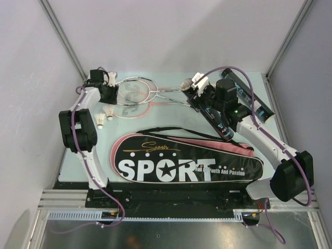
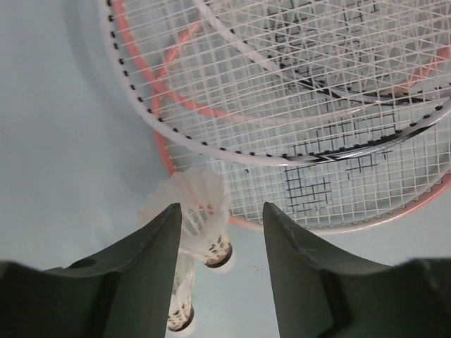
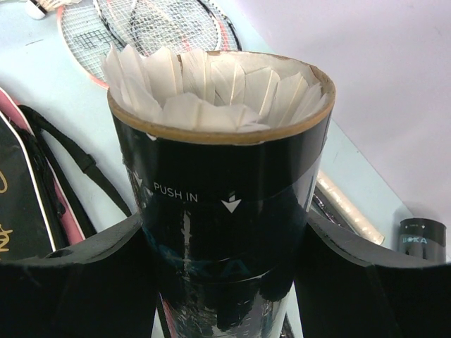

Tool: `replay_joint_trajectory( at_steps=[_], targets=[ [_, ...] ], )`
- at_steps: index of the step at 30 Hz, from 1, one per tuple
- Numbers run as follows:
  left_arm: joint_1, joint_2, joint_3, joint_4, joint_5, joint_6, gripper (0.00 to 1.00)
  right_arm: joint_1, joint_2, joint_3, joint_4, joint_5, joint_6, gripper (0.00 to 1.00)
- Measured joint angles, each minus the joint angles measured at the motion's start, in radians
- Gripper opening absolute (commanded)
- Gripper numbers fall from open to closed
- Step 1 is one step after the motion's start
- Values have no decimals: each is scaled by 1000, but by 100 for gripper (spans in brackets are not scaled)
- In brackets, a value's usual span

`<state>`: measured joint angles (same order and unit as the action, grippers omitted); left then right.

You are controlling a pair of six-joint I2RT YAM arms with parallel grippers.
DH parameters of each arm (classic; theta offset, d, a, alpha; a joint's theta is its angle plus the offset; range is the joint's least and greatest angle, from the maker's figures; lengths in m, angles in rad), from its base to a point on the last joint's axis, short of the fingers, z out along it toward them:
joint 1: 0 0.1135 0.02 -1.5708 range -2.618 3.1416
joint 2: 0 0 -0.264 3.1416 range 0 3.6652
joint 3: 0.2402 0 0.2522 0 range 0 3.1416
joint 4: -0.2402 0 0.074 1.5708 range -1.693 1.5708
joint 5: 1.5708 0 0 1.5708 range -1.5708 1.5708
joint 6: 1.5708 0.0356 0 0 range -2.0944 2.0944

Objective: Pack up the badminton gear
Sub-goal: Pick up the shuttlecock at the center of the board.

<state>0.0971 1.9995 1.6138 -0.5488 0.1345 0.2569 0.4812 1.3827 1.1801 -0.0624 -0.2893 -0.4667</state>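
Left end effector (image 2: 222,211) is being held over the pale desk (image 2: 56,141) with its fingers (image 2: 141,282) standing apart. A white shuttlecock (image 2: 204,218) is being framed between them with a gap showing on its right side, so nothing is being gripped. A second shuttlecock (image 2: 182,310) is lying just beside it, partly hidden by one finger, and four crossed rackets (image 2: 296,105) are lying just beyond. Right end effector (image 3: 225,225) is being pressed against both sides of a dark tube (image 3: 225,169), whose open mouth is packed with white feathers. A black sports bag (image 1: 181,166) is lying flat near the arm bases, and another tube (image 1: 254,101) is lying at the desk's far right
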Motion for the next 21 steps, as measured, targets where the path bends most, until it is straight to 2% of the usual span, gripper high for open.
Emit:
replay_joint_trajectory(
  at_steps=[6, 8, 9, 11, 20, 21],
  targets=[
    [-34, 27, -2, 1, -32, 12, 47, -1, 0, 0, -1, 5, -3, 20],
    [-39, 32, -13, 1, -47, 14, 49, -1, 0, 0, -1, 5, -2, 20],
    [-39, 31, -18, -1, -55, 14, 57, -1, 0, 0, 0, 7, -2, 20],
    [-42, 32, -27, -1, -75, 16, 58, -1, 0, 0, 0, 7, -2, 19],
    [-45, 32, -29, -3, -125, 24, 40, -1, 2, 0, 0, 8, -2, 17],
    [-45, 32, -29, -3, -133, 24, 34, -1, 2, 0, 0, 8, -1, 17]
  ],
)
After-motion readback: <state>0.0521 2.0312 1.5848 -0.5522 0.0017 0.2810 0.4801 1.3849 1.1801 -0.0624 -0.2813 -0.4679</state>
